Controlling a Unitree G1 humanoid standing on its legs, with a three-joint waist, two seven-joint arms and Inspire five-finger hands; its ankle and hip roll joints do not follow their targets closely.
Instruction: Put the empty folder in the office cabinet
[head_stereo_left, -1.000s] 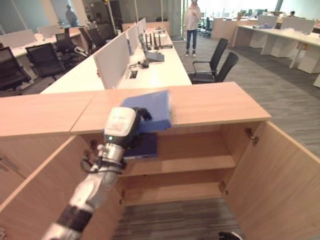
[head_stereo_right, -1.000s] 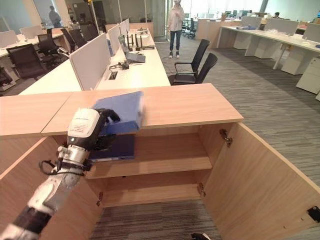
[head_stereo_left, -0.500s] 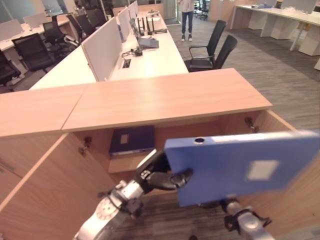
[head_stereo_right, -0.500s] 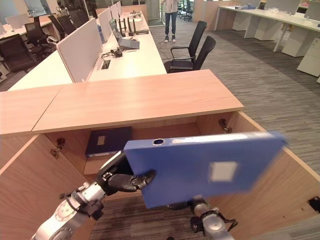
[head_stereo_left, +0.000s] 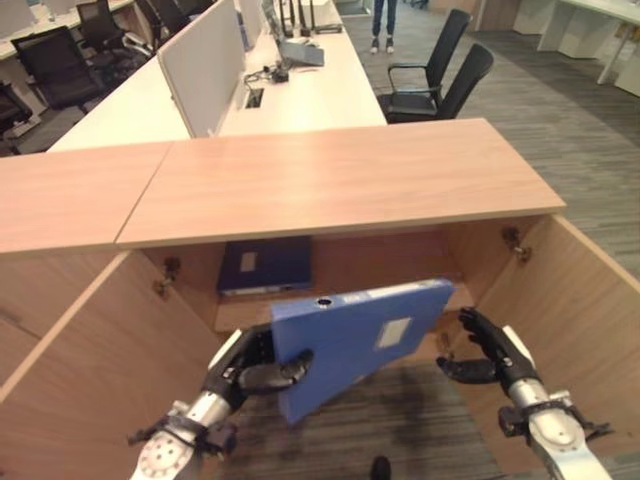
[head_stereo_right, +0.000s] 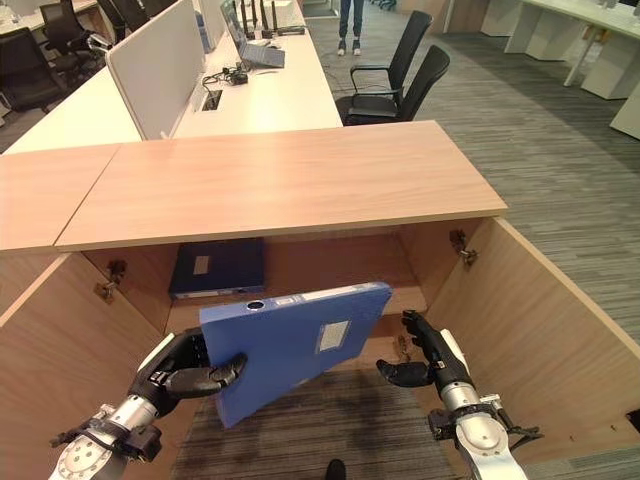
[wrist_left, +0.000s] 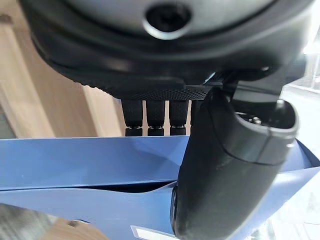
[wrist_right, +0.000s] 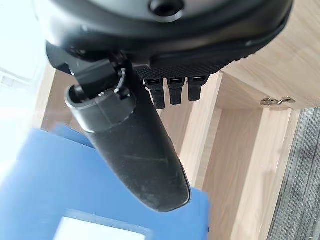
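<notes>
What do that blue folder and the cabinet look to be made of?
The blue box folder looks like matte plastic or coated board: smooth and uniform, held tilted in the left hand. The open cabinet looks like wood-grain laminate board, with streaked, even, low-sheen panels.

Blue folder, tilted, before open cabinet

Grey carpet floor — white desks, black chairs behind.
</notes>
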